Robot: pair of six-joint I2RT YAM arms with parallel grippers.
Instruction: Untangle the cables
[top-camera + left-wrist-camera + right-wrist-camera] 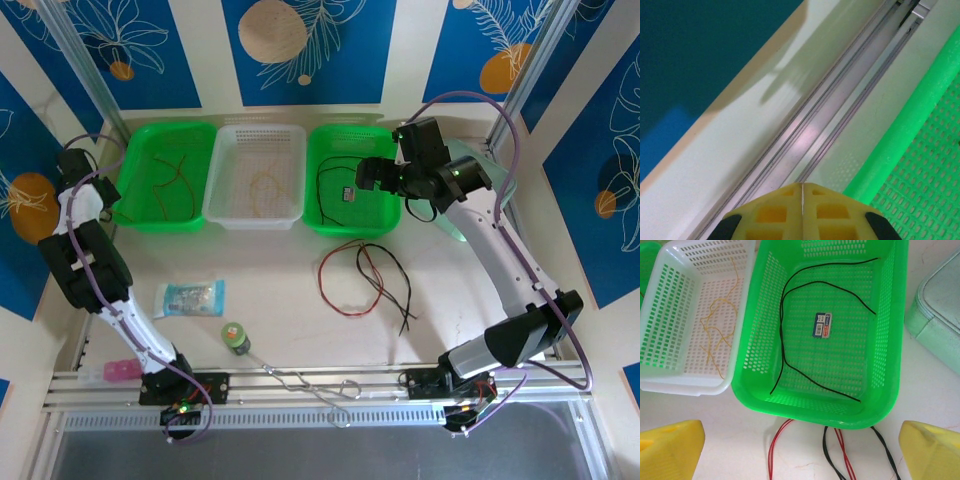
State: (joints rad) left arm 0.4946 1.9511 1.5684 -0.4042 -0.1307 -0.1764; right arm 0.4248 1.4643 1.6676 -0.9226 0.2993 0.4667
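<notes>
A robotics lab test cell; the left arm (88, 262) and right arm (495, 235) are bolted to an aluminium rail (320, 385) along a white table (280, 275); aluminium frame posts (82, 62) and blue printed backdrop panels (350, 80) enclose it; three perforated plastic baskets (262, 128) stand in a row at the back.

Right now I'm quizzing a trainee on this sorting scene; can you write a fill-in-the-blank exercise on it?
The thin cable in the white basket is ___.
The long cable in the right green basket is ___.
The loose cables on the table are black and ___.
The left hand is ___.
Missing: yellow; black; red; shut.
</notes>
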